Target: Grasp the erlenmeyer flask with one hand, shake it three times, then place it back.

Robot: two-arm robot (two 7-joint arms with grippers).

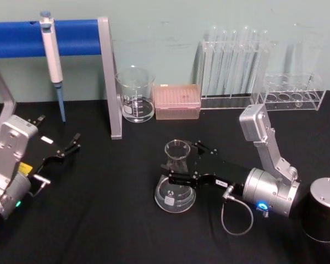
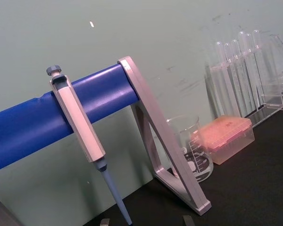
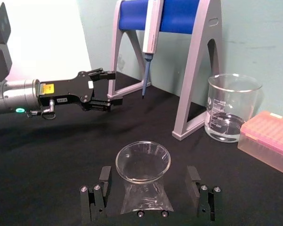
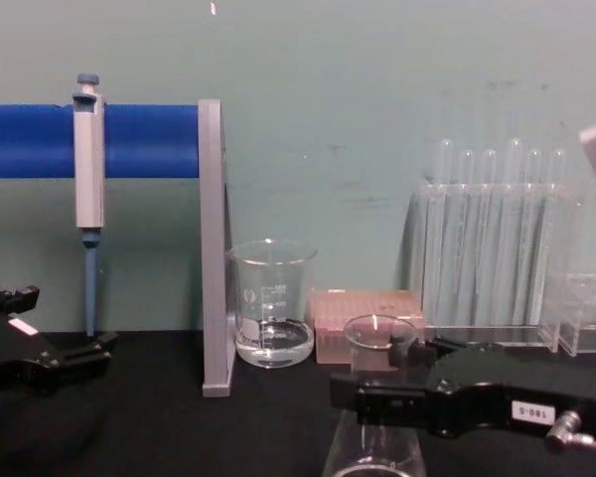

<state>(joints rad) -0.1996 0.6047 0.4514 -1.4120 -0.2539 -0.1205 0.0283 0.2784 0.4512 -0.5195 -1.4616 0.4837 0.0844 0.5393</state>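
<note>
The erlenmeyer flask stands upright on the black table, nearest the robot, between the wide-spread fingers of the right gripper, which flank its neck without contact. It is judged rigid, smooth, fragile glass and apparently holding some clear liquid; grip the neck just below the flared rim. The left gripper rests parted at the table's left. Behind stand the beaker and test tubes

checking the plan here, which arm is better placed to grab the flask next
Right. The right gripper already has its open fingers on either side of the erlenmeyer flask, near the neck, which stands on the black table. The left gripper sits open far off to the left near the pipette stand.
</note>
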